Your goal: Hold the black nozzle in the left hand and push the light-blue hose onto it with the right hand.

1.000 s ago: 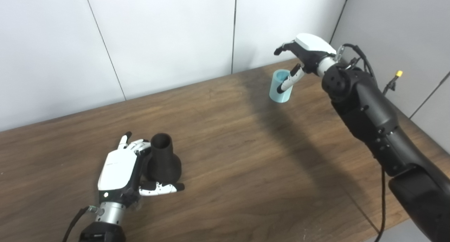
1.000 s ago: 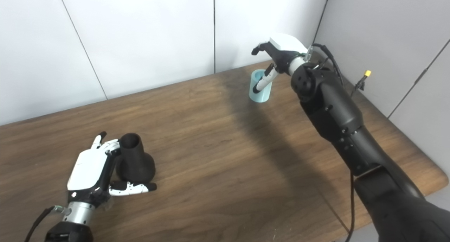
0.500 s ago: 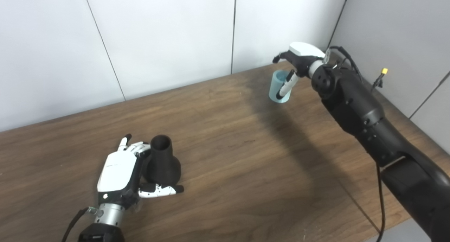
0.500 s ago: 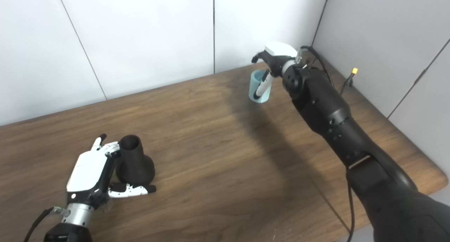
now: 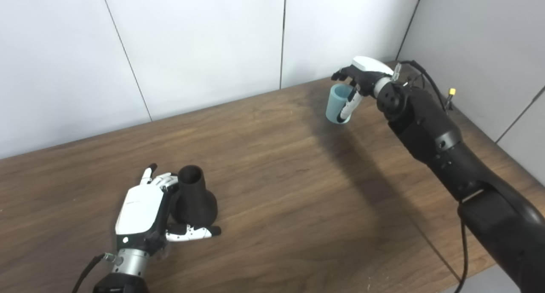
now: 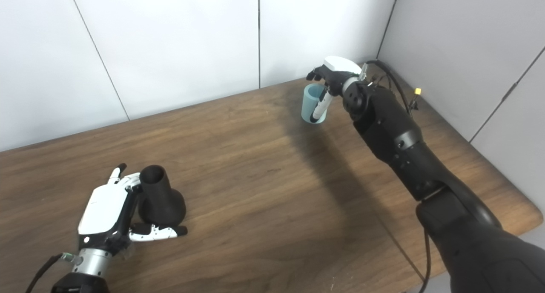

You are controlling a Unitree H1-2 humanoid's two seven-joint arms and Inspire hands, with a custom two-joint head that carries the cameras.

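Wooden counter (image 5: 272,191), dark brown, filling the lower two-thirds of the frame; white wall panels (image 5: 191,46) across the top, grey panels (image 5: 481,41) at upper right.

Right arm (image 5: 430,131), black, entering from the lower right corner and reaching diagonally to the upper right of centre; black cable (image 5: 425,73) looped near the wrist, with a small yellow connector (image 5: 450,91) just beyond.

Left robot hand (image 5: 142,208), white-backed, at lower left, lying low on the counter beside the black nozzle; fingers curled around the far side of the flared base, thumb (image 5: 191,232) stretched along the near side at counter level. Wrapped loosely about the nozzle; firmness of the hold not discernible.

Black nozzle (image 5: 193,195), at lower left of the frame, standing on its wide base on the counter, narrow open neck upward and tilted slightly to the left, touching the left robot hand.

Right robot hand (image 5: 362,73), at upper right of centre, poised over the light-blue hose; fingers arched above and behind the open rim, thumb (image 5: 347,107) pointing down along the near wall. Partly closed about the hose; full contact on the far side hidden.

Light-blue hose (image 5: 334,107), a short open-topped cylinder near the back edge of the counter, upper right of centre, upright, well apart from the nozzle. Base against the counter or just above it: not resolvable.
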